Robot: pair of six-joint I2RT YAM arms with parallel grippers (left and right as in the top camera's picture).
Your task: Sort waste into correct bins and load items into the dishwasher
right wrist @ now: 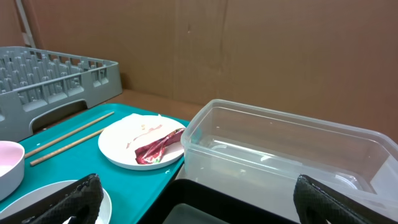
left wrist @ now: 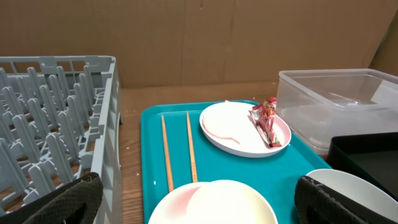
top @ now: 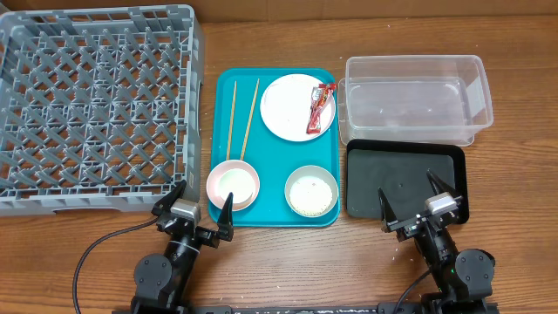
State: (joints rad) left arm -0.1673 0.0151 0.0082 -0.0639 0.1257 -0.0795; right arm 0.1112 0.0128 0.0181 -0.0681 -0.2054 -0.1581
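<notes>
A teal tray (top: 279, 187) holds a round white plate (top: 292, 109) with a red snack wrapper (top: 320, 106) on it, two wooden chopsticks (top: 241, 118), a pink bowl (top: 233, 184) and a pale greenish-white bowl (top: 310, 190). The grey dish rack (top: 91, 105) stands at the left. The clear tub (top: 414, 96) and the black tray (top: 403, 179) stand at the right. My left gripper (top: 197, 208) is open and empty just in front of the pink bowl (left wrist: 214, 202). My right gripper (top: 410, 202) is open and empty over the black tray's near edge (right wrist: 236, 199). The paper wad is on the white plate, and the cup is out of view.
The plate with the wrapper (left wrist: 266, 122) shows in the left wrist view, and also in the right wrist view (right wrist: 158, 146). A cardboard wall (right wrist: 249, 50) closes the back of the table. Bare wood lies between the rack and the teal tray (top: 207, 105).
</notes>
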